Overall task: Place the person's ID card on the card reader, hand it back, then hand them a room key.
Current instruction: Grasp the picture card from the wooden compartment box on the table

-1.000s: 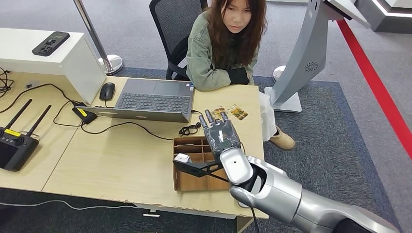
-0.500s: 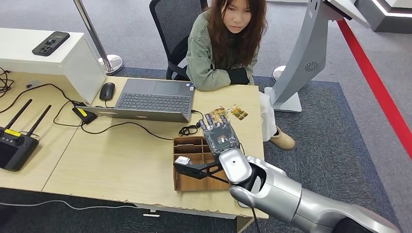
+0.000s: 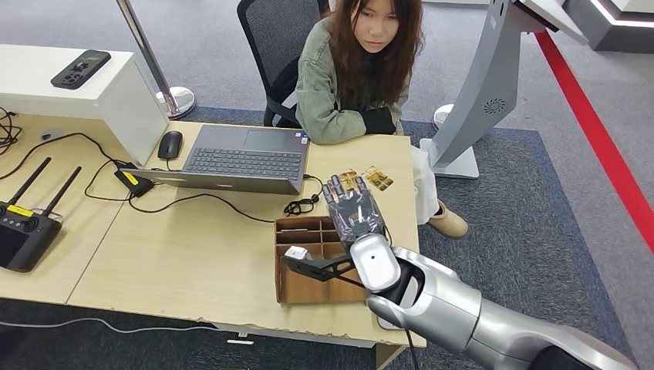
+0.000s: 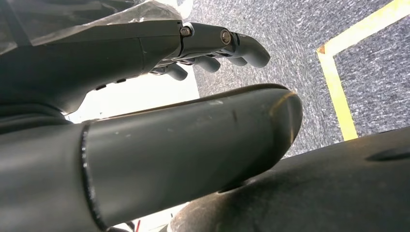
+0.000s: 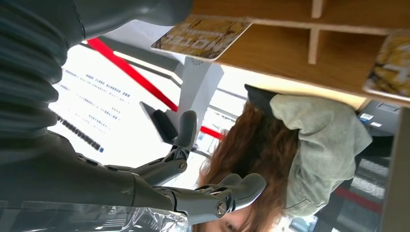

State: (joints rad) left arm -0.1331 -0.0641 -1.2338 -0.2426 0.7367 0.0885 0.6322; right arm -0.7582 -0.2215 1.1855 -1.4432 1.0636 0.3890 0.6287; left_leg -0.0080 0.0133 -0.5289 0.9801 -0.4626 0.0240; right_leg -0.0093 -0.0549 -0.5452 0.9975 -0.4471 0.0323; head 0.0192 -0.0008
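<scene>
I see my right hand (image 3: 353,210) with fingers (image 3: 340,187) apart, empty; two cards (image 3: 378,178) at one o'clock, the right one's long axis toward four o'clock.

Gold-brown patterned plastic card (image 5: 200,37), right wrist view: large pale capitals, seen upside down, appear to read "HOTEL"; first letters partly blurred.

Second gold-patterned card (image 5: 389,67), cut by picture edge: fragment of pale lettering, not legible.

White glossy panel (image 5: 92,101) behind hand: rows of small blue print, too fine to read.

Yellow sticker (image 3: 19,210) on black twin-antenna remote controller (image 3: 23,231): print too small.

Yellow sticker (image 3: 131,178) on small black box by laptop: print too small.
</scene>
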